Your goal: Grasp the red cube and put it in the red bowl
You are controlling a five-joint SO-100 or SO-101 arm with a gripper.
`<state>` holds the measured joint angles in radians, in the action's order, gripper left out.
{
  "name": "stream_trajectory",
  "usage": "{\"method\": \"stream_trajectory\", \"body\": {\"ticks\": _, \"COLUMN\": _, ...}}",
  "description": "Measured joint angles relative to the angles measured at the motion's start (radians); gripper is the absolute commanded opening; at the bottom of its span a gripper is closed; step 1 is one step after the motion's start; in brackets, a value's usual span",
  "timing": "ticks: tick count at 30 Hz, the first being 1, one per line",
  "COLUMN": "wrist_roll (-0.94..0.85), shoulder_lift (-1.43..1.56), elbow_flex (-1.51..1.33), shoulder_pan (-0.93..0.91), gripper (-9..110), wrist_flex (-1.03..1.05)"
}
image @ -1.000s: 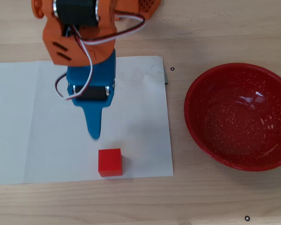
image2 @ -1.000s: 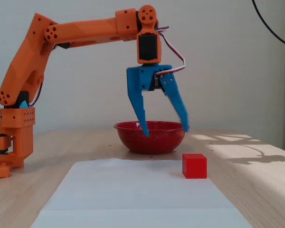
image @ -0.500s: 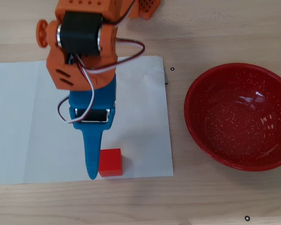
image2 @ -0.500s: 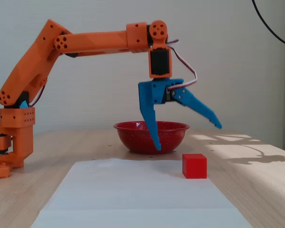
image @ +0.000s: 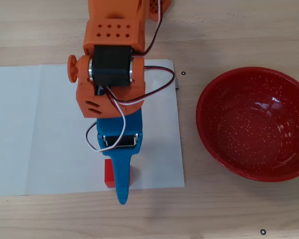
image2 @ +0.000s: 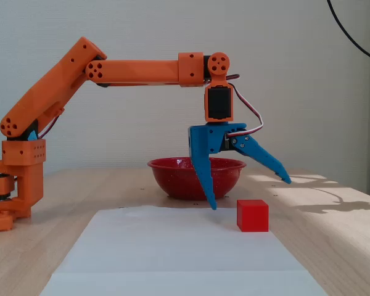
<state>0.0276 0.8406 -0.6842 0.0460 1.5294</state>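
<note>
Gripper (image2: 250, 192) jaws spread wide, holding nothing, above the red cube (image2: 253, 215) at lower center-right of the fixed view. One finger hangs just left of the cube, tip near the paper (image2: 172, 246); the other angles up and out to the right, well above it. Overhead view: cube (image: 109, 174) at bottom center, mostly hidden under the blue finger. Cube sits between and below the jaws; likely lower, then close. Red bowl (image: 209, 139) at right edge, empty.

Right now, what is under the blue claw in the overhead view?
Under the open claw lies the red cube on the white paper. Only the cube's left part shows; the rest is covered. The fixed view shows the whole cube, untouched.
</note>
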Motion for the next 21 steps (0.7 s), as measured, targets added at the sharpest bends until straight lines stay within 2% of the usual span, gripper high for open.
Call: {"method": "stream_trajectory", "body": {"ticks": 21, "wrist_roll": 0.020, "shoulder_lift": -0.032, "elbow_flex": 0.006, "shoulder_pan": 0.029, "gripper": 60, "wrist_flex": -0.017}}
